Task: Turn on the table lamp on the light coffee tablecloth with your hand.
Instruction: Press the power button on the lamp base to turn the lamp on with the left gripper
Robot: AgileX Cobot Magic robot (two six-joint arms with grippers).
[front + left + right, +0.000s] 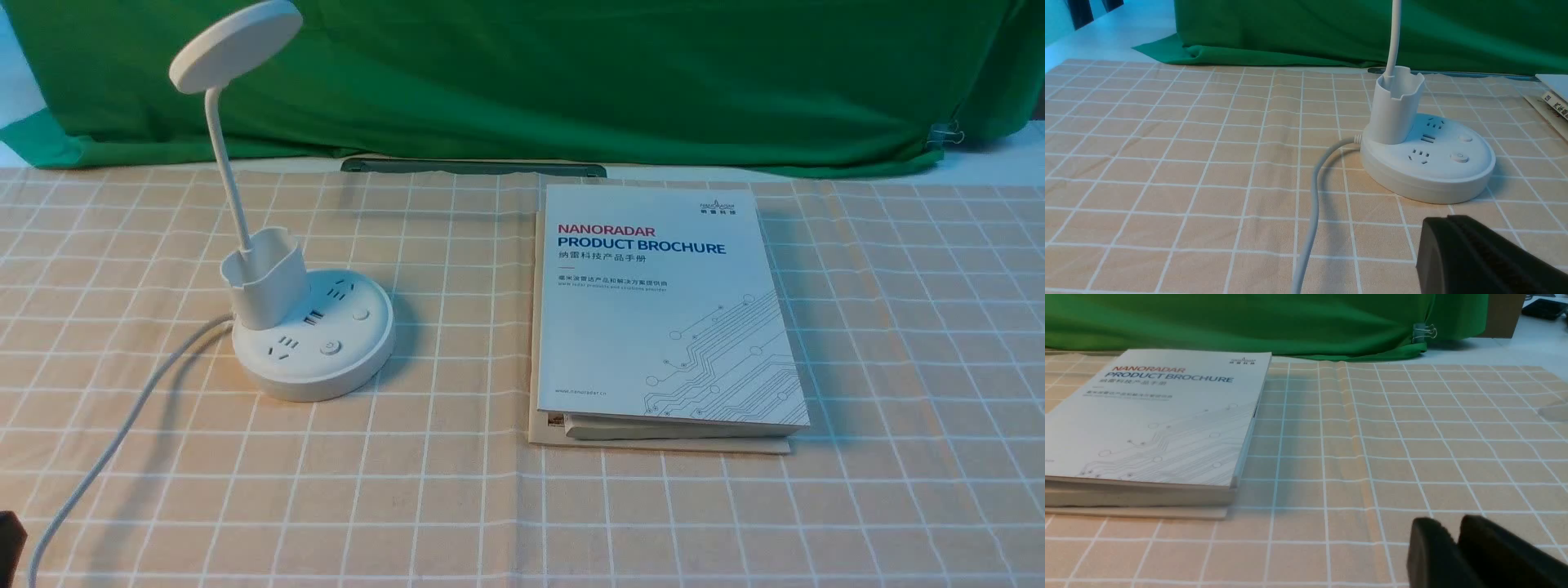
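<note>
Here's the table lamp (309, 367), upright on the tablecloth (441, 490); my left fingers (1433, 249) sit together, my right (1431, 547) slightly apart.

Lamp (306, 327) left — brochure (661, 310) right; both on tablecloth (457, 506).

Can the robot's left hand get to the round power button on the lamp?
Probably yes: the left gripper looks near the base, and I see nothing standing between it and the power button.
</note>
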